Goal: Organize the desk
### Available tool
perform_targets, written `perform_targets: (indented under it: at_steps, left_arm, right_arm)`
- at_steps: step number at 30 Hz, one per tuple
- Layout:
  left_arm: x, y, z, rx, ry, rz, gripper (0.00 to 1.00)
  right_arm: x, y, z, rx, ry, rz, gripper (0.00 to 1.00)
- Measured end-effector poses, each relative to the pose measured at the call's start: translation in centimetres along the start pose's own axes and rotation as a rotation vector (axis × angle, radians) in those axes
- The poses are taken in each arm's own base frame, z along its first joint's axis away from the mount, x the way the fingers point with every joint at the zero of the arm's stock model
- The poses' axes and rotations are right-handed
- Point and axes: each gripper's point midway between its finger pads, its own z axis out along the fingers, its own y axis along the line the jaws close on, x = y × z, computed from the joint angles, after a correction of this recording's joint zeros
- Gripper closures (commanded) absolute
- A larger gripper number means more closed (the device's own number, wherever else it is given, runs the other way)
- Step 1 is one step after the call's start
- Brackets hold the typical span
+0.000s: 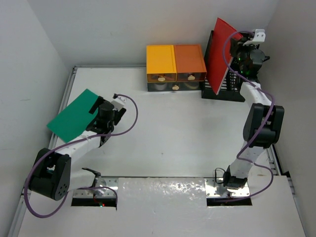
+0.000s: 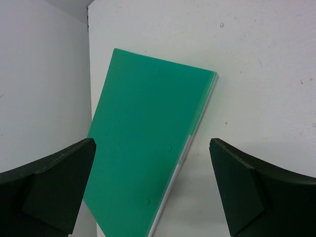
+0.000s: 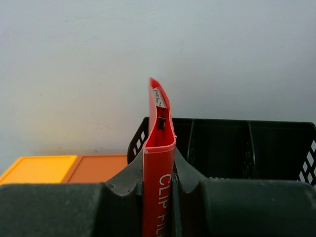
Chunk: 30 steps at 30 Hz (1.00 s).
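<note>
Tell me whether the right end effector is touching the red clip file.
Touching. The right wrist view shows both fingers of the right end effector pressed against opposite sides of the red clip file, with no gap.

Bright, even light falls from overhead on the large white flat desk (image 1: 173,133), so shadows are soft: a faint one edges the green plastic folder (image 1: 74,116) at the desk's left edge. At the desk's near edge a crinkled glossy white sheet (image 1: 163,190) throws glare. The black fingers (image 2: 54,187) of the left gripper (image 2: 152,163) look dark and soft-edged. The red plastic clip file (image 3: 158,148), pinched in the right gripper (image 3: 158,182) over the desk's far right corner, is sharp, its lettering legible; the wall (image 3: 158,39) behind shades unevenly.
</note>
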Motion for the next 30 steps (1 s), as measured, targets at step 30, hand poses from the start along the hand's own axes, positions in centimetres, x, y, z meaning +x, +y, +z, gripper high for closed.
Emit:
perform_targets:
  at_steps: [30]
  left_arm:
    - [0.3, -0.4, 0.1, 0.016, 0.009, 0.008, 0.0]
  right_arm:
    - [-5.6, 1.8, -3.3, 0.152, -0.209, -0.162, 1.0]
